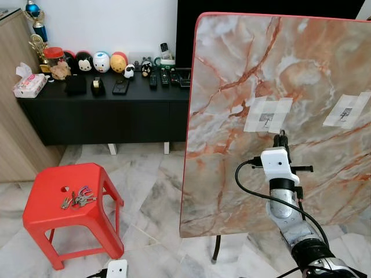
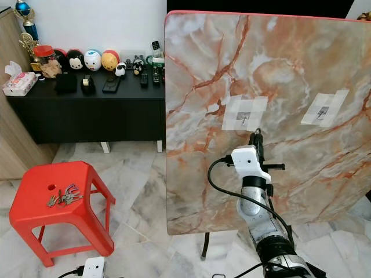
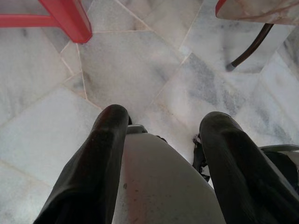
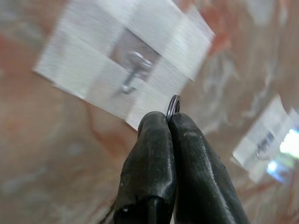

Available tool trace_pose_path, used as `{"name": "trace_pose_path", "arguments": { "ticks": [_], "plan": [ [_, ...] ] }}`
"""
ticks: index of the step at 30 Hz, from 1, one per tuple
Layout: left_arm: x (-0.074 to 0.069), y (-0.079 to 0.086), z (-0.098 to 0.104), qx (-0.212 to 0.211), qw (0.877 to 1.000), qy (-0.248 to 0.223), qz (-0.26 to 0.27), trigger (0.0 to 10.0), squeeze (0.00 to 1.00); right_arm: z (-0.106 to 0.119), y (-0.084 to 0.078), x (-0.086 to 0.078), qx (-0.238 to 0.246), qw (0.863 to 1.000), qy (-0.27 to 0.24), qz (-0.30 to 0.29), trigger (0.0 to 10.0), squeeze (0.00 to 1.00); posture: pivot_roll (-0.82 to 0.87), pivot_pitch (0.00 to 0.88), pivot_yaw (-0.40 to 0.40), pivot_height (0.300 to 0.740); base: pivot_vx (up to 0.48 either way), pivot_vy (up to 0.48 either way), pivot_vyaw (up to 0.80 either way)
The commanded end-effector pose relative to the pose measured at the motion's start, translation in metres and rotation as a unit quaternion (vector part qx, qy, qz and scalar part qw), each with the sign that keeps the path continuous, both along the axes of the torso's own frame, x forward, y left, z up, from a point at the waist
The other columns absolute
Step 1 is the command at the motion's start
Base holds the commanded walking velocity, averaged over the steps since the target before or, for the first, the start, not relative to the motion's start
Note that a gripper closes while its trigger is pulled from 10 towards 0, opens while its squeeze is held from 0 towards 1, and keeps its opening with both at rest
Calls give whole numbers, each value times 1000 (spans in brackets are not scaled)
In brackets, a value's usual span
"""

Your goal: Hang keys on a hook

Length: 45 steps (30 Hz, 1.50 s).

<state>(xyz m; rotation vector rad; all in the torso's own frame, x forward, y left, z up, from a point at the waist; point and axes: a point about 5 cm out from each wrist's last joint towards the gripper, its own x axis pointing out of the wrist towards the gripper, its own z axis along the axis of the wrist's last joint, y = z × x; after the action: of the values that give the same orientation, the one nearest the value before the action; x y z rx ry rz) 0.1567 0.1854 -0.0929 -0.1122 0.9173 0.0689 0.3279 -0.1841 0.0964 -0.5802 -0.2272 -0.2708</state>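
We observed the right gripper (image 4: 169,122) raised against the upright marble-patterned board (image 1: 232,174), its two black fingers (image 4: 149,163) pressed together on a small metal ring (image 4: 174,106) that stuck out edge-on from between the tips. What hung below the ring, if anything, we could not tell; the fingers hid it. In the right wrist view the ring sat just below and to one side of the nearer hook (image 4: 132,70), a small metal hook fixed under crossed strips of white tape (image 4: 93,65); ring and hook looked close but apart, and the picture was blurred there. In the head views the fingertips (image 1: 282,139) stood just beneath the same taped patch (image 1: 267,114).

We noted a second taped hook (image 1: 346,110) further to the robot's right on the board, with nothing on it.

A bunch of keys (image 1: 77,198) lay on the seat of the red plastic stool (image 1: 46,217), to the robot's left and well apart from the board.

The left gripper (image 3: 159,130) hung low, pointing at the marble floor (image 3: 140,65), fingers spread wide with nothing between them; a leg of the stool and a dark leg of the board's stand (image 3: 250,46) showed beyond it.

Behind the stool we recorded a black sideboard (image 1: 104,116) carrying toy figures, remote controls and a tissue pack (image 1: 29,86).
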Motion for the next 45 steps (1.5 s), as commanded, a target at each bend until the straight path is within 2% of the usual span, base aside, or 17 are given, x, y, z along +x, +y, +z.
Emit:
{"name": "trace_pose_path", "arguments": {
  "ticks": [1, 8, 15, 20, 31, 35, 37, 45],
  "plan": [
    [-9, -3, -4, -4, 1000, 16, -4, 10000, 0, 6, 1, 1, -27, 999, -12, 11, 10000, 0, 11, 0, -96, 740, 0, 0, 0],
    [-11, 4, -4, -1, 1000, 16, 0, 10000, 0, 3, 0, 1, -19, 1000, 2, -1, 10000, 0, 12, 0, -94, 740, 0, 0, 0],
    [0, 7, 1, 0, 1000, -1, -2, 10000, 0, 4, -2, 3, -23, 1000, 4, -7, 10000, 0, 11, 0, -94, 740, 0, 0, 0],
    [7, 1, 3, -1, 1000, -13, -6, 10000, 0, 9, -3, 8, -27, 1000, 5, -8, 10000, 0, 12, 0, -93, 740, 0, 0, 0],
    [10, -14, 3, -5, 1000, -11, -10, 10000, 0, 17, -1, 14, -25, 1000, -4, -10, 10000, 0, 19, 0, -97, 740, 0, 0, 0],
    [10, -11, 3, -4, 1000, -8, -9, 10000, 0, 17, -1, 15, -24, 1000, 0, -8, 10000, 0, 19, 0, -97, 740, 0, 0, 0],
    [9, -3, 3, -1, 1000, -7, -7, 10000, 0, 18, -1, 17, -27, 1000, 5, -10, 10000, 0, 18, 0, -97, 740, 0, 0, 0],
    [10, 9, 5, 3, 1000, -8, -3, 10000, 0, 16, 1, 17, -31, 999, 15, -3, 10000, 0, 17, 0, -96, 740, 0, 0, 0]
  ]
}}
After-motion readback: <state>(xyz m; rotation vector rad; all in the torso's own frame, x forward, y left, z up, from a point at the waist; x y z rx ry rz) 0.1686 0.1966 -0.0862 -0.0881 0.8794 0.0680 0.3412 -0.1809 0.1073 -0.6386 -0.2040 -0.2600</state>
